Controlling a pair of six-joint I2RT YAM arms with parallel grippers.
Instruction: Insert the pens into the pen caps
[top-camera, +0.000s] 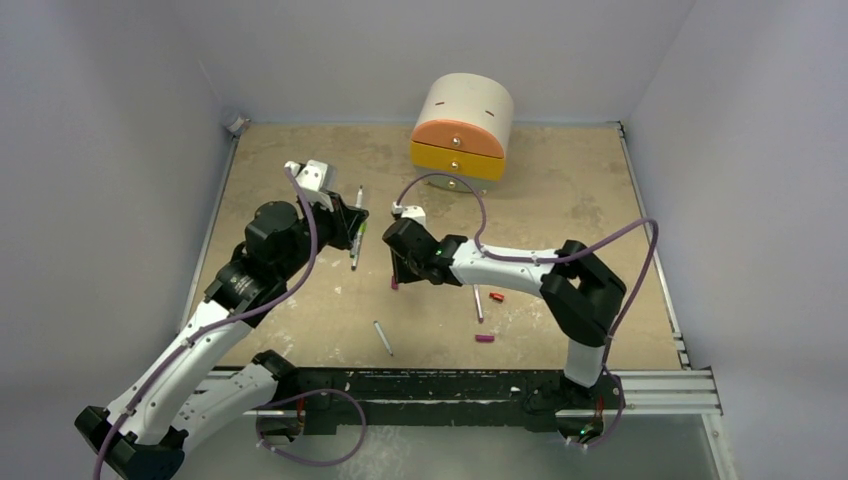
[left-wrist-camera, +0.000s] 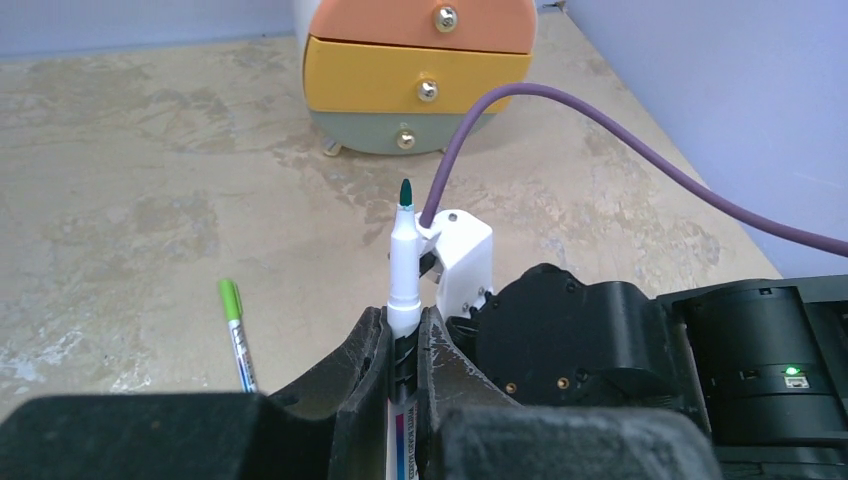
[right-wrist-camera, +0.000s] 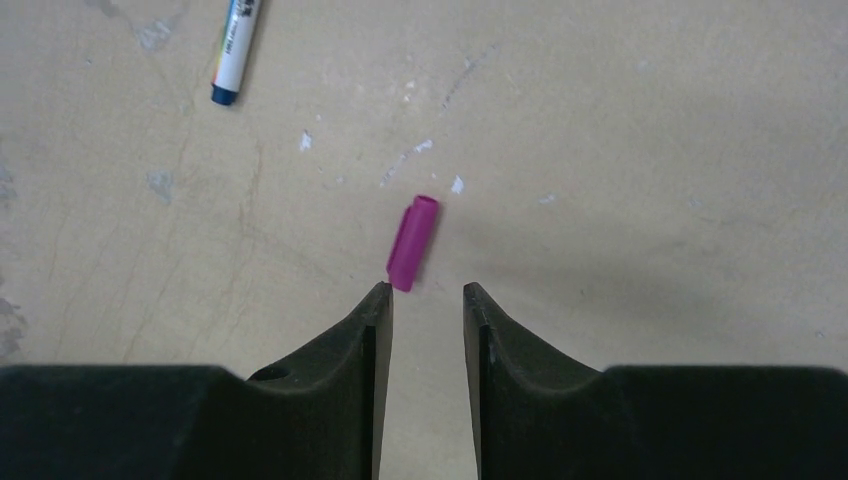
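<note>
While the left hand (left-wrist-camera: 403, 322) grips a green-tipped pen (left-wrist-camera: 403, 255), the right hand (right-wrist-camera: 427, 300), empty and part open, hangs over the magenta cap (right-wrist-camera: 412, 243) lying on the tabletop (right-wrist-camera: 650, 150), seemingly off-centre, so it should centre itself before closing.

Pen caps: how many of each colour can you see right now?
Magenta: 2, first magenta cap and second magenta cap, both loose on the table
Red: 1, red cap, loose on the table
Green: 1, green cap, apparently fitted on the capped pen
Total: 4
</note>
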